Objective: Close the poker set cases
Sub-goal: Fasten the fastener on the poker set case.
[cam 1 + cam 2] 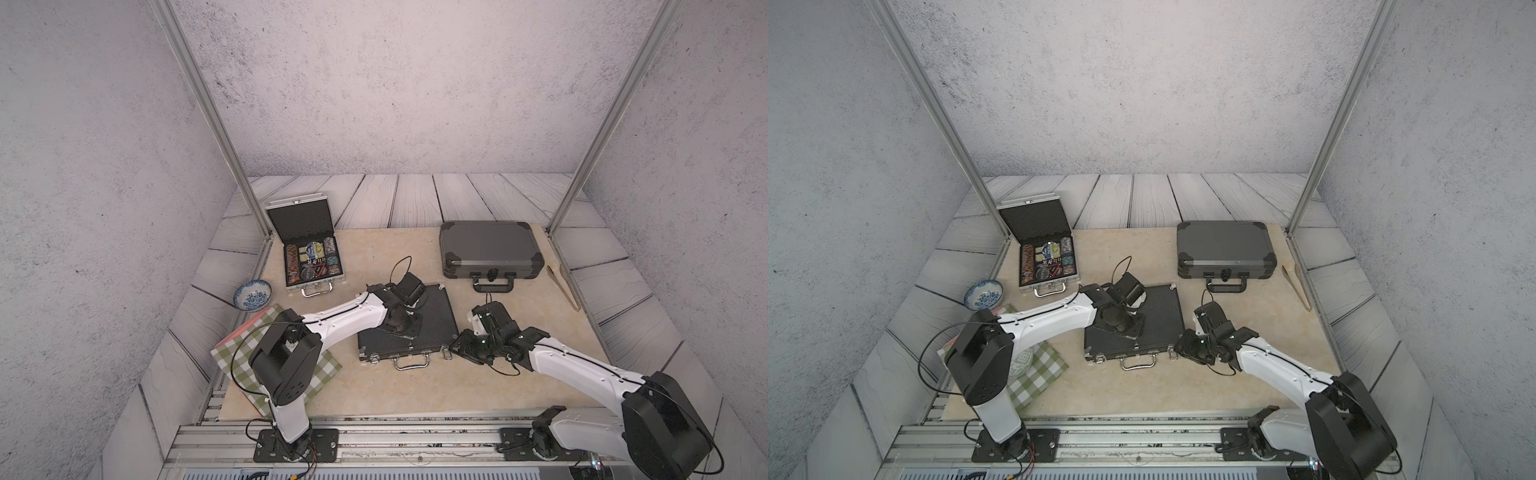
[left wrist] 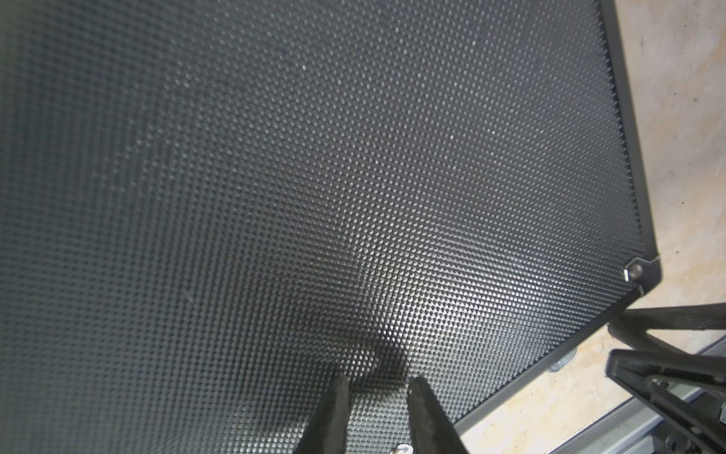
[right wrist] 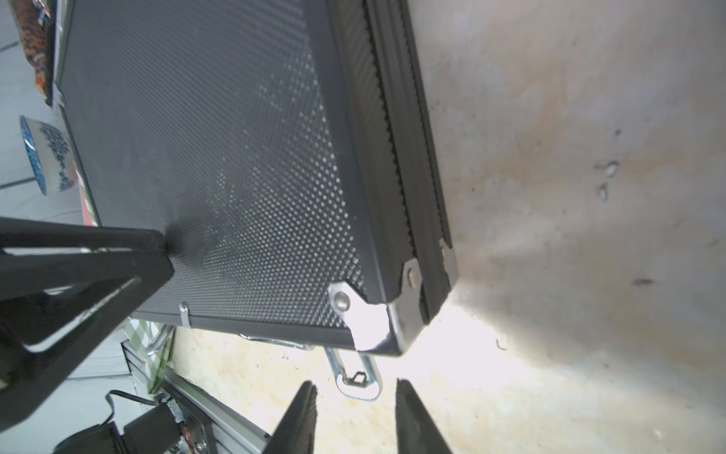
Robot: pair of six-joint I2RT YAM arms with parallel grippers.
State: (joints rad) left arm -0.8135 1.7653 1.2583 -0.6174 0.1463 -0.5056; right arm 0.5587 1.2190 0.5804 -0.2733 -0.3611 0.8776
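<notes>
- Black dimpled case (image 1: 432, 320) lies at the table's centre with its lid down, handle facing the robot.
- Left gripper (image 2: 379, 380), jaws narrowly apart and empty, rests its tips on the lid.
- Right gripper (image 3: 355, 383), jaws slightly parted, holds nothing; it hovers just at the case's flipped-out latch (image 3: 355, 375).
- Behind, a silver case (image 1: 309, 253) stands open and a grey case (image 1: 490, 249) is shut.

lt: even, soft shdws | glare: case corner (image 3: 371, 326) | edges: warped

blk case (image 1: 436, 318) lid partly behind L arm (image 1: 345, 318), cloth (image 1: 328, 368) half covered, chips (image 1: 292, 259) too sm. to read
</notes>
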